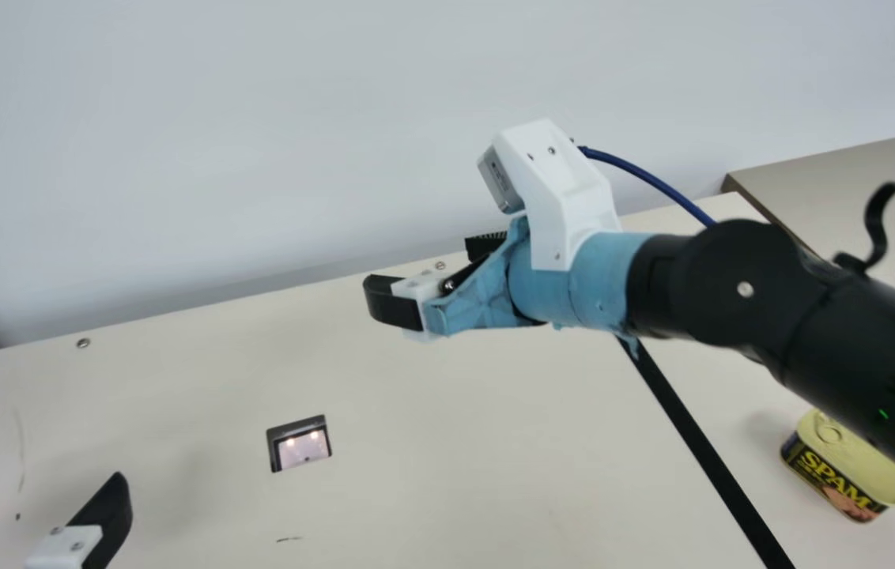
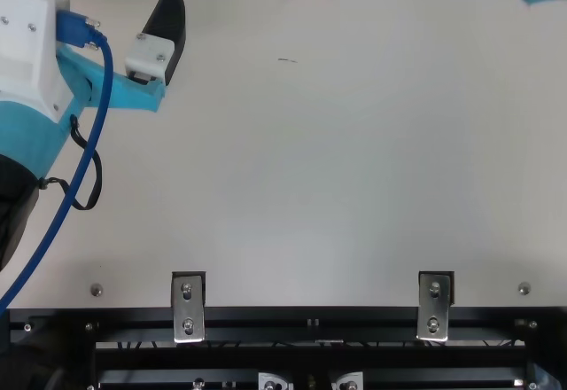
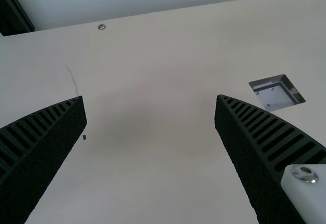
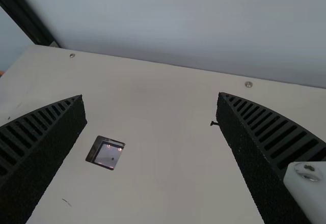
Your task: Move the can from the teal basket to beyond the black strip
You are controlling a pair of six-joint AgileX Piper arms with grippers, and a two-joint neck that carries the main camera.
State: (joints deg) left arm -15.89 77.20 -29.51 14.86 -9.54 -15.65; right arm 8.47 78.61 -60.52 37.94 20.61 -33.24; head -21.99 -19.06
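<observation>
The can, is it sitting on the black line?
No, in the main view the can rests on the table right of the black strip.

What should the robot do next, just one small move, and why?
Probably ease the right end effector back toward its own side, leaving the can alone. The can already sits on the table right of the black strip, and that end effector is open with nothing between its fingers, so no further grasp seems needed.

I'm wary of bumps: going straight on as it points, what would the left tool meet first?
Probably the cream tabletop ahead of the left tool, though how far off is unclear.
</observation>
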